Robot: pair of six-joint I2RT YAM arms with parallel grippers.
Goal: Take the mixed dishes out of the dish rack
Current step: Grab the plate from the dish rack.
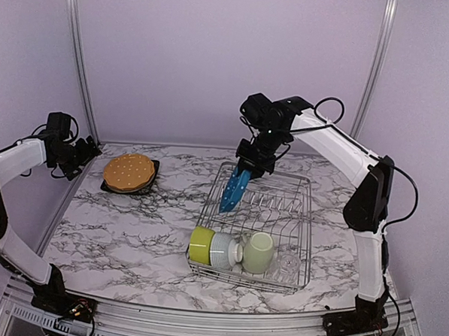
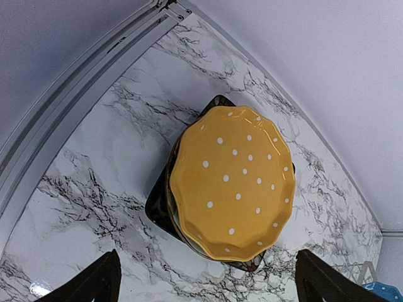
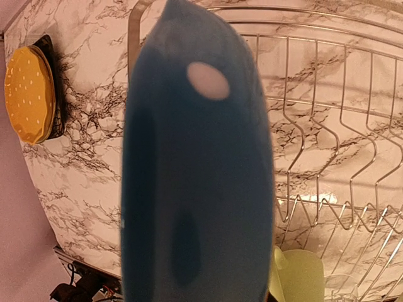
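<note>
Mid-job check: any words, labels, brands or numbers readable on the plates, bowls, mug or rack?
No text is readable anywhere.
orange plate: white dots only, no lettering.
blue plate: one white dot, blurred close up.
rack, lime bowl, white bowl, mug: no marks seen, but small in the top view.

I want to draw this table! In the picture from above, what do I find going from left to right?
Left hand → orange plate → lime-green bowl → white ribbed bowl → pale green mug → clear glass. The blue plate lines up with the bowls in that picture, so I skip it.
</note>
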